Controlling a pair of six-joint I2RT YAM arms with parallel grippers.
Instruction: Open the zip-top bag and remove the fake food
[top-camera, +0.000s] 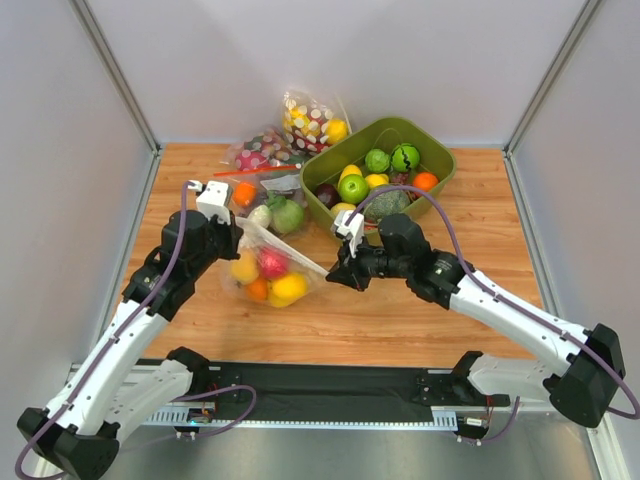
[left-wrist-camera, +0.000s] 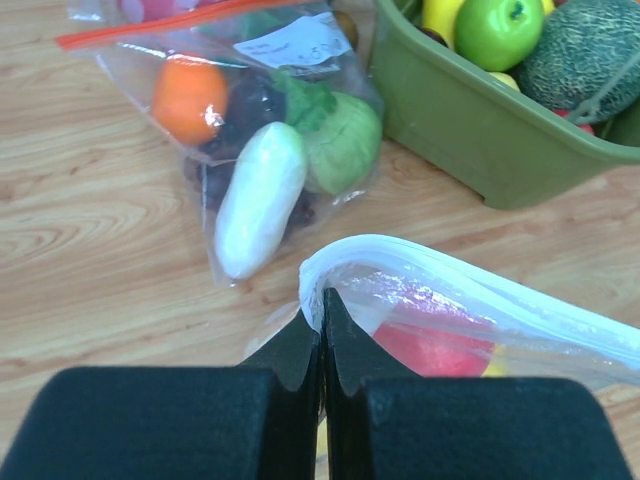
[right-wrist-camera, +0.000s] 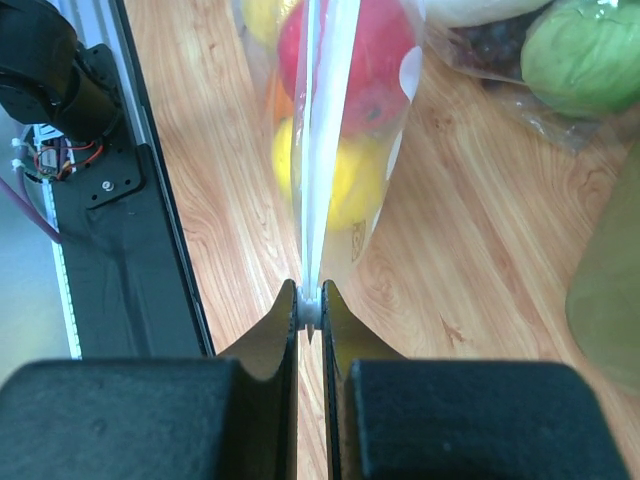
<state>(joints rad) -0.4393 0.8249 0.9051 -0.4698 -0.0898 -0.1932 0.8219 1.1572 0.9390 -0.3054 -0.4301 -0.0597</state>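
The left gripper (left-wrist-camera: 322, 300) clamps the pale strip (left-wrist-camera: 480, 290) of the clear white-dotted plastic zip-top bag (top-camera: 270, 275) at eleven o'clock, the right gripper (right-wrist-camera: 310, 300) at three.

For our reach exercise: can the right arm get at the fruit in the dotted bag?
Probably not: the right gripper and left gripper pinch the zip strip, which looks sealed over the fruit.

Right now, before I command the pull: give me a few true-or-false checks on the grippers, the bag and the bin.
1. The left gripper and right gripper each pinch the zip-top bag by its zip strip. True.
2. The fake food lies loose outside the bag. False: it sits inside it.
3. The green bin is empty. False: it holds fruit.
4. The red-zip bag lies beside the bin. True.
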